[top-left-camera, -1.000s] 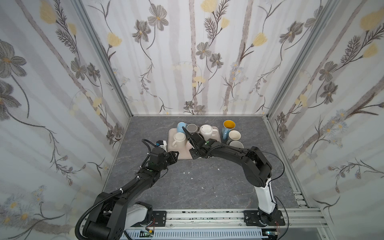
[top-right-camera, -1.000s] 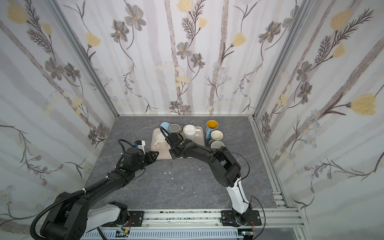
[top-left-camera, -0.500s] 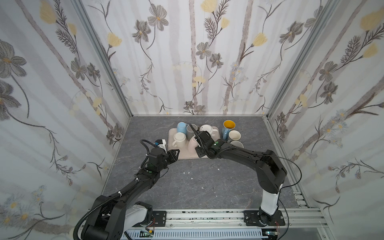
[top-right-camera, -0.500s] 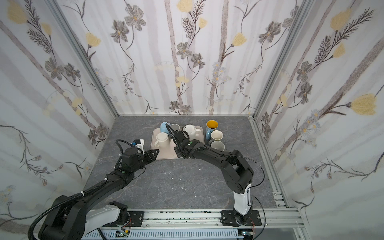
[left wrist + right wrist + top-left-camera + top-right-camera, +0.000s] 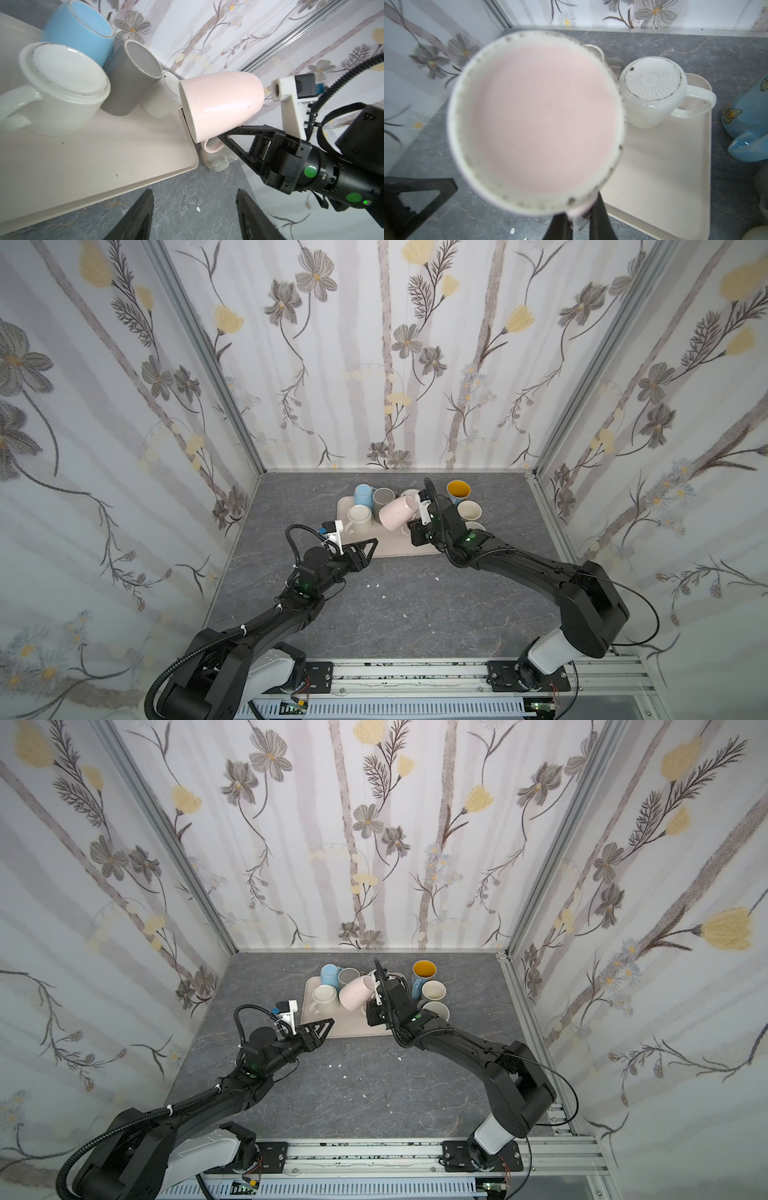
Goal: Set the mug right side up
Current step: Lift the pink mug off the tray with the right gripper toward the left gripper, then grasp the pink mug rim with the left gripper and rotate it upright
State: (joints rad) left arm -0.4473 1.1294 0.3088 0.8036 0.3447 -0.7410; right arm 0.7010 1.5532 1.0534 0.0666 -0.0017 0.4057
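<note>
Both right gripper point(image 5: 220, 140) fingers pinch the pink mug point(image 5: 220, 104) by its handle, body tipped sideways beside them. Spread, empty left gripper point(image 5: 194, 199) fingers face the tray point(image 5: 83, 162) just ahead.

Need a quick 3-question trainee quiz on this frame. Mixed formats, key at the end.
1. True or false: the pink mug stands upright on the tray.
2. The right gripper is shut on which part of the pink mug? A) rim B) handle C) base
3. Short answer: is the left gripper open or shut, and does it hold anything?
Key: 1. False: it is held tilted, lifted off the tray. 2. B. 3. Open, holding nothing.
</note>
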